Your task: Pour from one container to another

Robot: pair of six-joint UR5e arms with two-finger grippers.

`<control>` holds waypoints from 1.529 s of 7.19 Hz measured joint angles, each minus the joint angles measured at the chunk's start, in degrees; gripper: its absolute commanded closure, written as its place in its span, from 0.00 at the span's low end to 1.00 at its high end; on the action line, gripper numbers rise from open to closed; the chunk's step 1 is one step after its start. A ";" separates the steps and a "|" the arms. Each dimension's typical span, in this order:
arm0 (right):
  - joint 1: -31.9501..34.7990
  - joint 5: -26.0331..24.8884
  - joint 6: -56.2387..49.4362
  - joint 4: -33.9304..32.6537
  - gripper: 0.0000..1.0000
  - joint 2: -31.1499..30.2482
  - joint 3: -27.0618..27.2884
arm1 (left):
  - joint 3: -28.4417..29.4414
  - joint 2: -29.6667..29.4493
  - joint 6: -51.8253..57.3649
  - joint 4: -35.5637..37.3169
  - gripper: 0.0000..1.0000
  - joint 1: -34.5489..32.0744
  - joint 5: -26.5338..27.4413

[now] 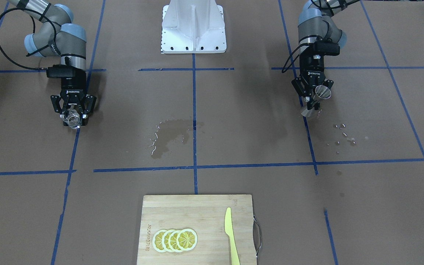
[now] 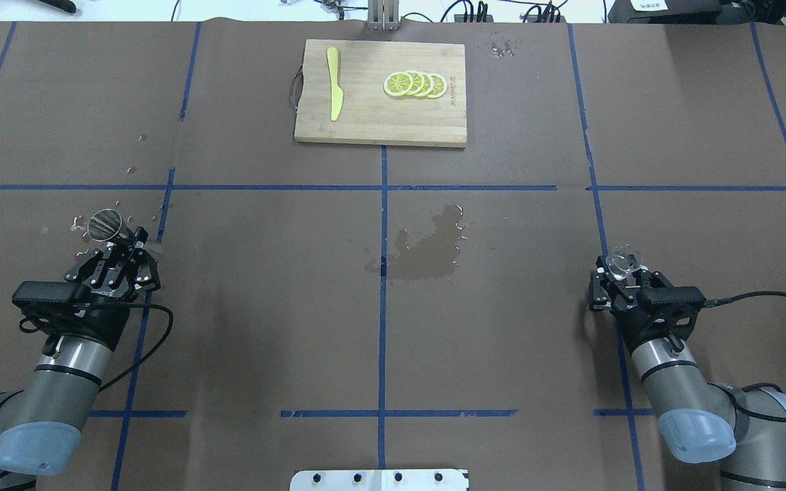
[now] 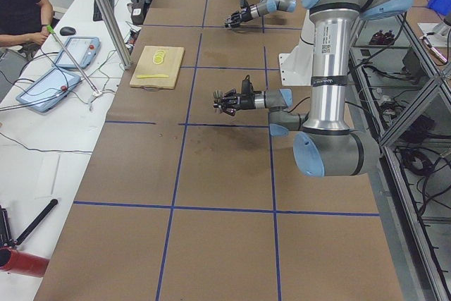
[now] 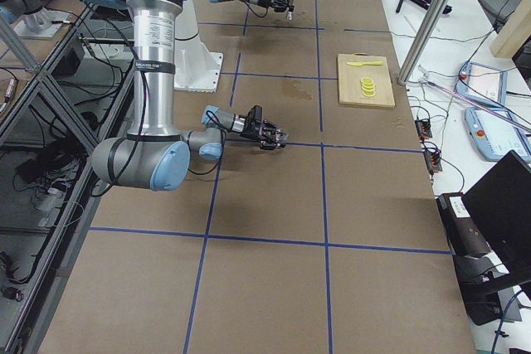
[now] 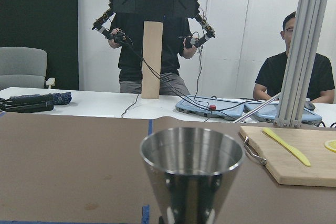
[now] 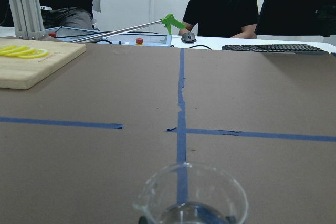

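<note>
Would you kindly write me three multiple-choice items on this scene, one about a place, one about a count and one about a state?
1. Where does the yellow knife lie?
A. On the cutting board
B. On a shelf
C. In a drawer

2. How many lemon slices are on the board?
A. Two
B. Six
C. Four

3. What does the left claw hold?
A. Nothing
B. The steel jigger
C. A spoon

Key:
1 A: the overhead view shows the knife flat on the wood.
2 C: four overlapping discs lie in a row.
3 B: the left claw is shut on the jigger, while the right claw has the glass cup.
</note>
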 measured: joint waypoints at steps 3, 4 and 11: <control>4.65 4.33 -9.52 3.41 1.00 3.69 0.32 | -0.36 -2.87 3.06 0.11 1.00 0.61 -0.39; 6.45 6.53 -12.69 3.60 1.00 4.55 0.64 | -0.40 -4.64 5.61 0.10 1.00 0.73 -0.58; 7.87 12.28 -22.98 3.36 1.00 11.93 5.03 | 4.43 -20.40 15.33 4.74 1.00 -0.72 -13.82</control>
